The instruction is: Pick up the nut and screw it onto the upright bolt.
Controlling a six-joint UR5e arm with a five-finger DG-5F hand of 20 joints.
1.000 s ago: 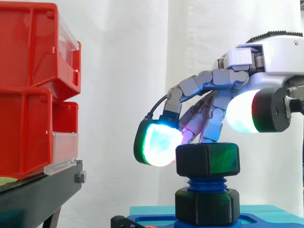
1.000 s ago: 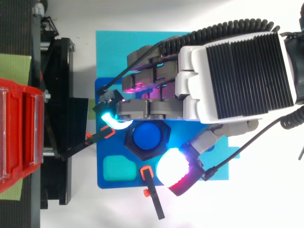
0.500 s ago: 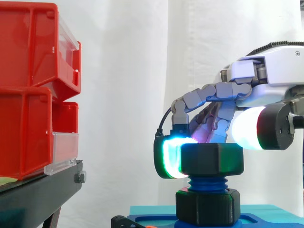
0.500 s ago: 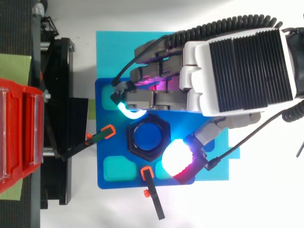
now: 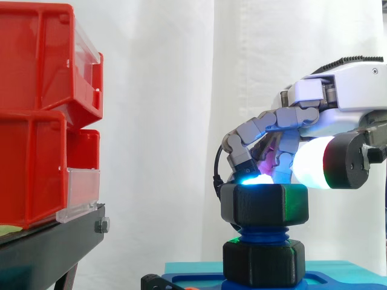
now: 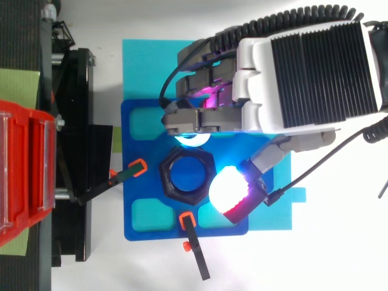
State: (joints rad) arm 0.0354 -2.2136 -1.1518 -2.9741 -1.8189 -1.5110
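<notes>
Here's the nut (image 5: 264, 204), black and hexagonal, already sitting on the top of the upright bolt (image 5: 264, 232) in the middle of the blue plate (image 6: 131, 145), which lies on the counter. The hand (image 5: 338, 84) comes in over it, and the fingers (image 6: 200, 118) are curled down and grasping the nut. From above, a cyan pad presses the flat facing the plate's far edge, and the white thumb pad (image 6: 229, 189) bears on the opposite corner. The side view suggests the grip is high, up at the nut's top rim. The bolt's long axis runs straight up, thread end skyward, its blue tip showing through the bore. The nut looks level, its bore in line with the bolt, and bare thread shows between it and a second black nut (image 5: 263, 261) at the bolt's foot. The step in hand looks like the winding-down. To do it well, twist about that vertical axis, keep the nut flat so it doesn't cross-thread, press down only lightly, and keep the pads on opposing flats.
</notes>
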